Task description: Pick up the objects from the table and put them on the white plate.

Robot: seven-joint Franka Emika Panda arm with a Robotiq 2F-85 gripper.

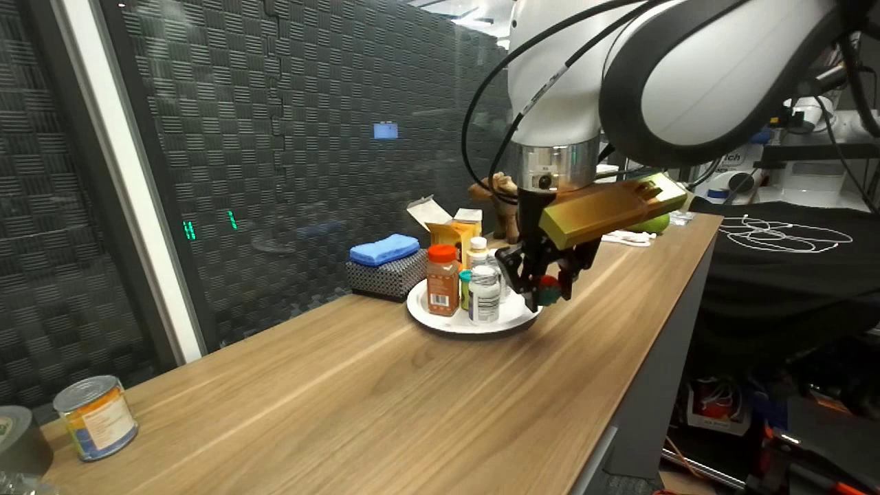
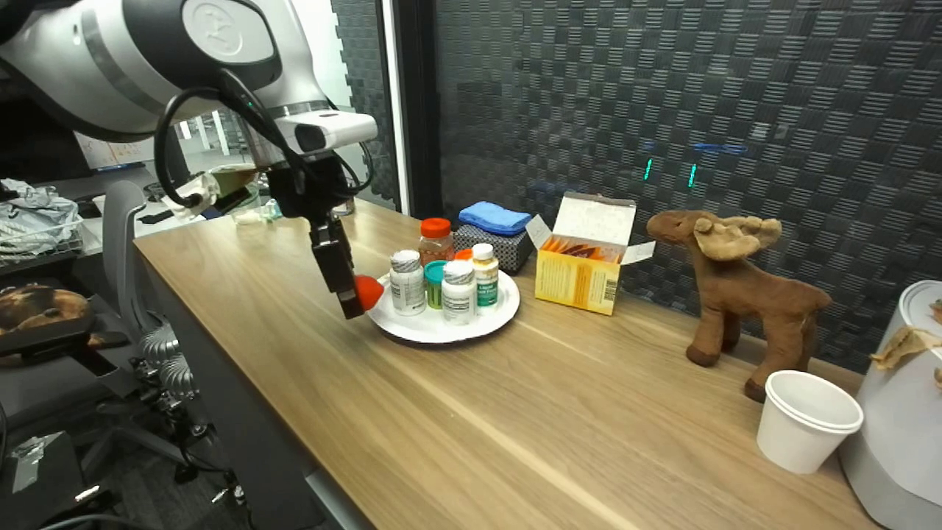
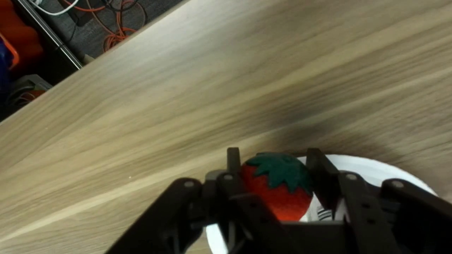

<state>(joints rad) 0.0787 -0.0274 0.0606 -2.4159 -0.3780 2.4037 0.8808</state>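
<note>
— What has the black two-fingered gripper point(image 3: 274, 161) got hold of?

— A red strawberry-shaped piece point(image 3: 279, 188) with a dark green leafy cap; the jaws stand partway closed, a finger pressed to each side of it.

— And where is it?

— In an exterior view, at the left edge of the round, flat white plate point(image 2: 432, 332), just beside a white plastic pill bottle point(image 2: 408, 291). Whether it touches either, I can't tell.

— What can you make out on the plate?

— A second white pill bottle point(image 2: 459, 300), to the right and nearer; a white-capped yellowish bottle point(image 2: 486, 278) with a green label, farther right; a small green tub point(image 2: 435, 287) with a teal lid between the two white bottles; and, on the far side, a brown, red-lidded spice jar point(image 2: 436, 249). All upright.

— And past the plate?

— A flat blue soft-looking piece point(image 2: 494, 218) on a dark patterned box point(image 2: 509, 250). Right of that comes an open yellow cardboard carton point(image 2: 578, 276), then a brown plush moose point(image 2: 758, 302) standing on the wood-grain table point(image 2: 471, 456). Nested white paper cups point(image 2: 798, 442) sit at the near right.
</note>
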